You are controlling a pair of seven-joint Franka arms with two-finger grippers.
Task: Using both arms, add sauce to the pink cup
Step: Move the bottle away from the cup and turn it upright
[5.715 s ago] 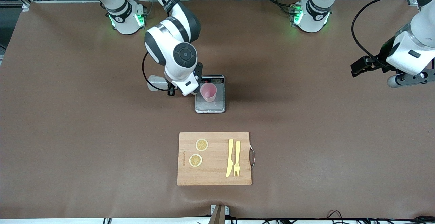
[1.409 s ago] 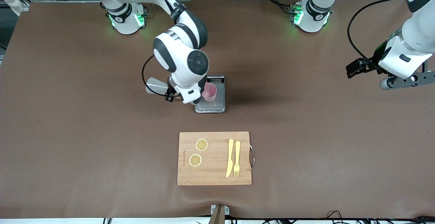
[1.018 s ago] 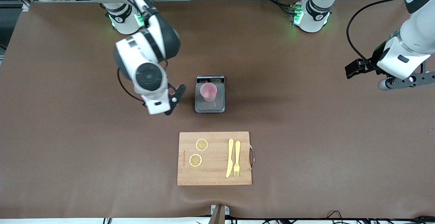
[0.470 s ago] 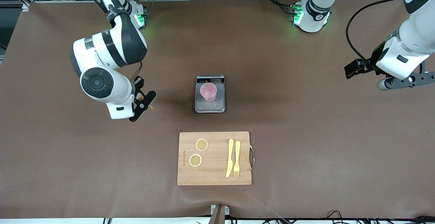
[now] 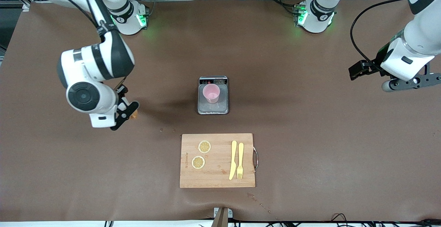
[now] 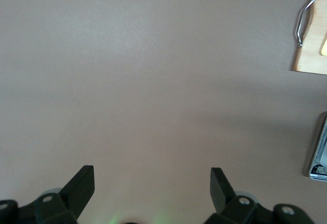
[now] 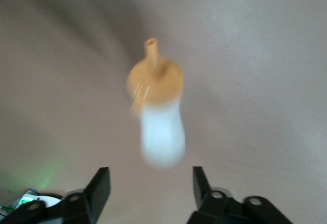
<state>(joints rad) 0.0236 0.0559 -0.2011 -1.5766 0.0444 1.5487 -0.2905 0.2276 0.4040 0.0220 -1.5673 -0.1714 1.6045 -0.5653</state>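
The sauce bottle (image 7: 161, 114) appears blurred ahead of the right gripper (image 7: 150, 185), orange cap pointing away from it; the fingers (image 7: 102, 183) stand apart on either side without touching it. In the front view only the orange cap (image 5: 134, 115) shows beside that gripper (image 5: 125, 111), over the table (image 5: 310, 144) toward the right arm's end. The pink cup (image 5: 211, 93) stands upright on the scale (image 5: 213, 108), well apart from those jaws. The left gripper (image 6: 152, 183) waits over bare table, jaws wide.
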